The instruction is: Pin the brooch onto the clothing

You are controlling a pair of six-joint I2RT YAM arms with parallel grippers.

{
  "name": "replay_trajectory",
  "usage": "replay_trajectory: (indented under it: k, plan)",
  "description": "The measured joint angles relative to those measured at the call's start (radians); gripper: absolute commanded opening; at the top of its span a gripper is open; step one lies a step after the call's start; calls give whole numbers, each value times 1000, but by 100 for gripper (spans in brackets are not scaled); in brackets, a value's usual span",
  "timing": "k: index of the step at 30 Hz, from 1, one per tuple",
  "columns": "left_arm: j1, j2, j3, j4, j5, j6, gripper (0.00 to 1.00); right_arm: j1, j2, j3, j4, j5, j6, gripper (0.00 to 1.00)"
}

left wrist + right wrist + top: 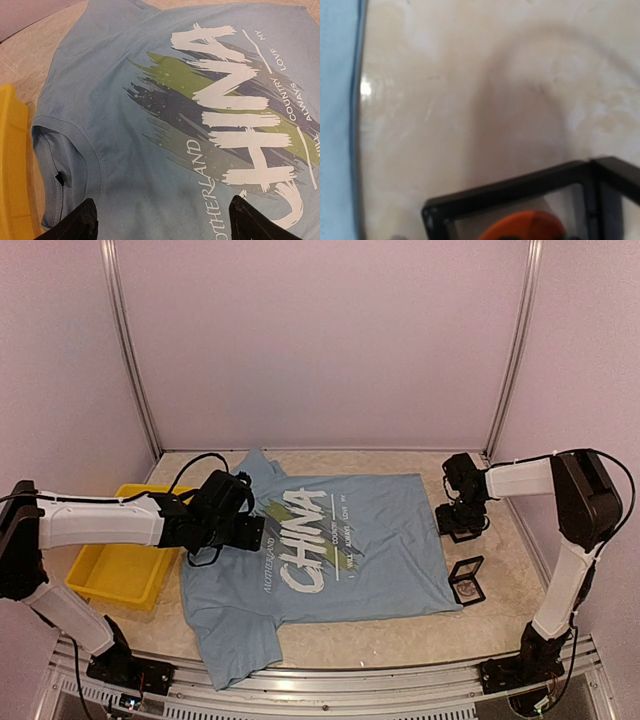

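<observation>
- The step in hand, as I judge it, is fetching the brooch: nothing is pinned on the T-shirt [380, 540] yet, and neither arm carries anything I can see.
- The T-shirt lies flat on the worktop [400, 630], chest print up, collar towards my left arm.
- My left pincer [164, 220] hovers spread wide over the cloth just beside the collar, gripping nothing.
- My right pincer [463, 525] hangs over bare worktop just off the shirt's hem. Its fingers do not show in the wrist view, so I cannot tell how far apart they stand.
- The brooch [522, 226], which I take to be the orange piece, sits in a black-framed case [467, 580] near my right pincer.
- The next move calls for bringing the right pincer down over the case and getting the piece out, probably by opening it.
- There is open worktop around the case. The side wall is close on the right, and a yellow bin [105, 575] sits beside my left arm.
</observation>
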Motion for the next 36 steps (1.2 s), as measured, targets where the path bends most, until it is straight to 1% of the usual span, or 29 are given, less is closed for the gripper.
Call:
replay_trajectory:
  k: [3,5,6,10,12,18,19,20,22,24,25,26,29,30,36]
  plan:
    - [0,8,0,-2,4,3,86,-15,4,-9,18,-29,0,70]
    - [0,13,1,-3,7,6,86,-22,7,-10,28,-43,-2,67]
    - [0,15,2,-5,8,7,86,-24,8,-10,32,-47,-5,65]
    - [0,21,5,-6,12,10,86,-27,19,-3,51,-66,-23,49]
    - [0,23,5,-6,14,10,86,-27,22,-3,59,-73,-27,44]
    - [0,24,5,-6,22,10,86,-27,19,-3,73,-81,-49,34]
    - [0,25,5,-6,23,10,86,-27,18,-3,73,-84,-51,29]
    - [0,29,7,-7,26,10,86,-27,17,-3,73,-84,-50,27]
    - [0,44,15,-7,29,10,86,-27,12,-3,73,-91,-51,27]
    - [0,54,19,-7,31,10,86,-27,10,-3,72,-92,-50,30]
    - [0,57,19,-7,32,10,86,-27,10,-3,71,-92,-51,33]
    - [0,58,19,-8,34,10,86,-27,10,-3,70,-90,-51,39]
    - [0,58,20,-8,37,10,86,-27,10,-2,58,-82,-51,59]
    - [0,58,20,-8,37,10,86,-27,10,-2,48,-78,-56,63]
    - [0,58,20,-8,44,14,86,-27,8,-5,33,-36,-23,80]
